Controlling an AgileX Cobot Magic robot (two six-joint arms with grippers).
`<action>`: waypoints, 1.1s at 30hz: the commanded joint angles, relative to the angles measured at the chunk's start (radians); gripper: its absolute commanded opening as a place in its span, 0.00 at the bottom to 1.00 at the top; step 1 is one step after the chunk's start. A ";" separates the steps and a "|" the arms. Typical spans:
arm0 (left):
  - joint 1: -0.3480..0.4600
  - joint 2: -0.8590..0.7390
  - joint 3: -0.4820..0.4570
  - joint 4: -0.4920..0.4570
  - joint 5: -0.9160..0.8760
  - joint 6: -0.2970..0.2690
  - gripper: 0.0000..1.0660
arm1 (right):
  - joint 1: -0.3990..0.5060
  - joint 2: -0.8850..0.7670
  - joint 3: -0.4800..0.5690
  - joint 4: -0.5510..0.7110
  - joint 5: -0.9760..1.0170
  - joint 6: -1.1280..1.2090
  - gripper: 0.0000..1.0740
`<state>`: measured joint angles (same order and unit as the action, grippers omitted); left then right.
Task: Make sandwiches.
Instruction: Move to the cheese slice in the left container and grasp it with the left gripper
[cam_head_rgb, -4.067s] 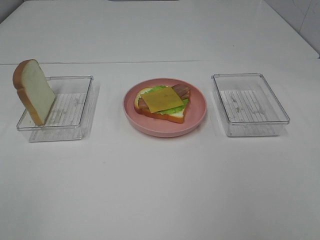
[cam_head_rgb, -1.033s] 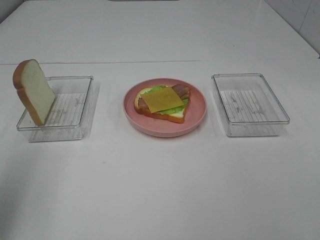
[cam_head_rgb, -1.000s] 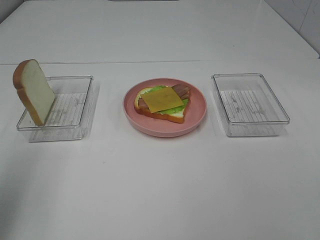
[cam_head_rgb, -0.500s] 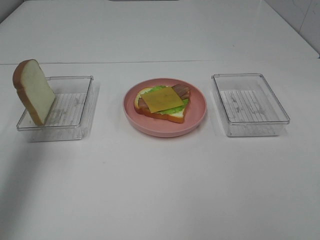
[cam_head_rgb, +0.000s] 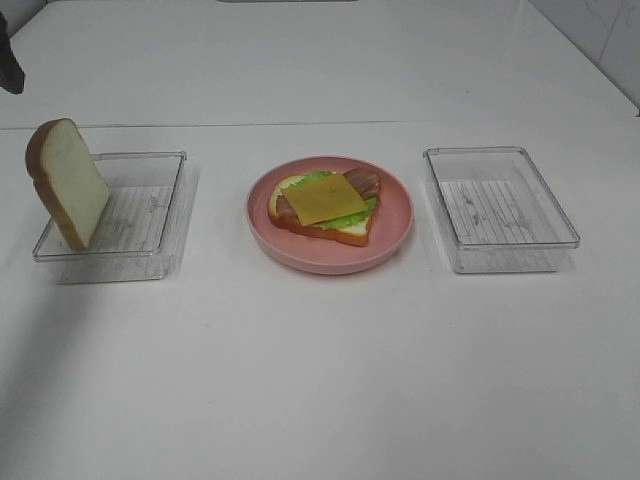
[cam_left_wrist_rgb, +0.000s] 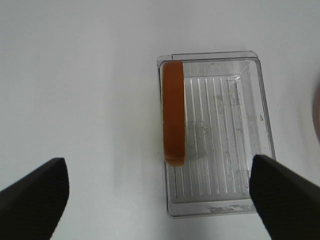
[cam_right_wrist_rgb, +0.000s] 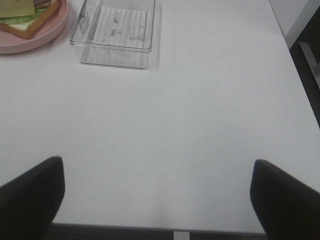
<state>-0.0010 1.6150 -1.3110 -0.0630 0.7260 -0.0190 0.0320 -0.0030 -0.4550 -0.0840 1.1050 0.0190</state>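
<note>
An open sandwich lies on the pink plate (cam_head_rgb: 396, 226) at the table's middle: a bread slice at the bottom, then green lettuce (cam_head_rgb: 318, 176), a bacon strip (cam_head_rgb: 365, 182) and a yellow cheese square (cam_head_rgb: 322, 198) on top. A second bread slice (cam_head_rgb: 68, 185) stands upright against the left wall of the left clear tray (cam_head_rgb: 150, 215). The left wrist view looks down on that slice's brown crust (cam_left_wrist_rgb: 174, 112). My left gripper (cam_left_wrist_rgb: 157, 170) hangs open high above it, holding nothing. My right gripper (cam_right_wrist_rgb: 157, 167) is open over bare table, well short of the right tray (cam_right_wrist_rgb: 112, 30).
The right clear tray (cam_head_rgb: 500, 208) holds nothing. A dark part of the left arm (cam_head_rgb: 8, 62) shows at the exterior view's top left corner. The right wrist view shows the table's near edge (cam_right_wrist_rgb: 165, 227), its right edge (cam_right_wrist_rgb: 287, 55), and the plate (cam_right_wrist_rgb: 30, 42).
A dark part of the left arm has come into the top left corner of the exterior view, and a faint shadow has spread over the table's left side. The food has not moved.
</note>
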 joint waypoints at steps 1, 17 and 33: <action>0.002 0.055 -0.027 -0.018 -0.021 -0.009 0.84 | -0.007 -0.036 -0.004 0.005 0.002 -0.008 0.92; 0.002 0.353 -0.056 -0.101 -0.146 0.000 0.84 | -0.007 -0.036 -0.004 0.005 0.002 -0.008 0.92; -0.001 0.364 -0.056 -0.156 -0.181 -0.003 0.00 | -0.007 -0.036 -0.004 0.005 0.002 -0.008 0.92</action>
<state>-0.0010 1.9810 -1.3610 -0.2060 0.5530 -0.0190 0.0320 -0.0030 -0.4550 -0.0840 1.1050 0.0190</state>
